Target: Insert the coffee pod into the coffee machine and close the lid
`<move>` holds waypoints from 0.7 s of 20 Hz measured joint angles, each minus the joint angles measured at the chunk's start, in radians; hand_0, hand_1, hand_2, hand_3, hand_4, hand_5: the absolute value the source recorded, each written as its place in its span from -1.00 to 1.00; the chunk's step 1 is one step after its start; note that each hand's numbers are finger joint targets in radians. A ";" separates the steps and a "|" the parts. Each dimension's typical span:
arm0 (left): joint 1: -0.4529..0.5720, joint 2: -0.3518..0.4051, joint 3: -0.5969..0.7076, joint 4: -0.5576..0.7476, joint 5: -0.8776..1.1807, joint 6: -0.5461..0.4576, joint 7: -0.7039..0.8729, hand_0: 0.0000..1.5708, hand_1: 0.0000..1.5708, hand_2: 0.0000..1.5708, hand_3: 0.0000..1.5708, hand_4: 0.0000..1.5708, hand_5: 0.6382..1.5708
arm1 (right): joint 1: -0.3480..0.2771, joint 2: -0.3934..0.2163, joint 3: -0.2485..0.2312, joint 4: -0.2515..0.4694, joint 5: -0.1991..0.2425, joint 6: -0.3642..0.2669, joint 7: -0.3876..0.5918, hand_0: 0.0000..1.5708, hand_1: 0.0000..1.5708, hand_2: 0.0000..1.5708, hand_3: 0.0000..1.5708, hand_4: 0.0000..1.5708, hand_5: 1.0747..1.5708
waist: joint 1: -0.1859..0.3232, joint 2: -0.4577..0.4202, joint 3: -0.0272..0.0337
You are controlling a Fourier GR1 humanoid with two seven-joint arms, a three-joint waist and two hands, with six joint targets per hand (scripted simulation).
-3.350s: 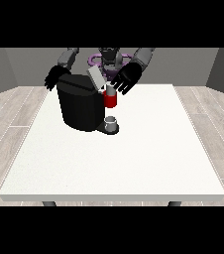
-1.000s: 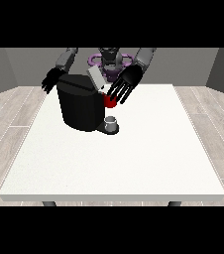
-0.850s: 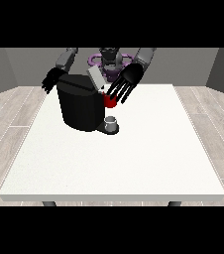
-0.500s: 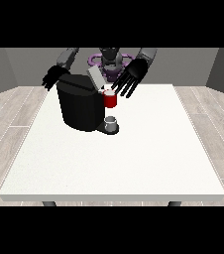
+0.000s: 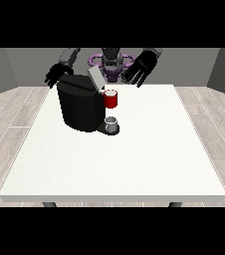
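The black coffee machine point(image 5: 79, 107) stands at the table's far left of centre. Its grey lid point(image 5: 95, 78) is tilted up at the top. A red thing at the machine point(image 5: 111, 99) sits at its front right side. Below it a small grey thing point(image 5: 112, 122) rests on the machine's base; I cannot tell it for the pod. The hand at the view's right point(image 5: 140, 67) hangs in the air above and right of the red thing, fingers spread, holding nothing. The hand at the view's left point(image 5: 55, 75) hovers behind the machine's left top corner, fingers relaxed.
The white table point(image 5: 134, 159) stretches wide towards the camera in front of the machine. The robot's torso point(image 5: 111, 62) stands behind the far edge. Grey floor surrounds the table.
The hand at the view's right has lifted up and to the right, away from the red thing it was over. The other hand has barely shifted. The lid is raised as before.
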 measured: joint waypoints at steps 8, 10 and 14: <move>0.170 -0.141 0.183 0.007 0.235 -0.004 -0.053 -1.00 -1.00 -1.00 -1.00 -1.00 1.00 | 0.095 -0.035 -0.010 -0.026 -0.009 0.027 0.024 -1.00 -1.00 -1.00 -1.00 -0.53 1.00 | 0.089 -0.178 -0.0013; 0.221 -0.187 0.197 0.002 0.266 -0.001 -0.063 -1.00 -1.00 -1.00 -1.00 -1.00 1.00 | 0.114 -0.059 -0.011 -0.029 -0.009 0.051 0.028 -1.00 -1.00 -1.00 -1.00 -0.56 1.00 | 0.119 -0.227 -0.0010; 0.321 -0.234 0.232 -0.006 0.327 -0.007 -0.098 -1.00 -1.00 -1.00 -1.00 -0.71 1.00 | 0.113 -0.091 -0.005 -0.069 -0.030 0.101 0.068 -1.00 -1.00 -1.00 -1.00 -0.84 1.00 | 0.164 -0.295 -0.0008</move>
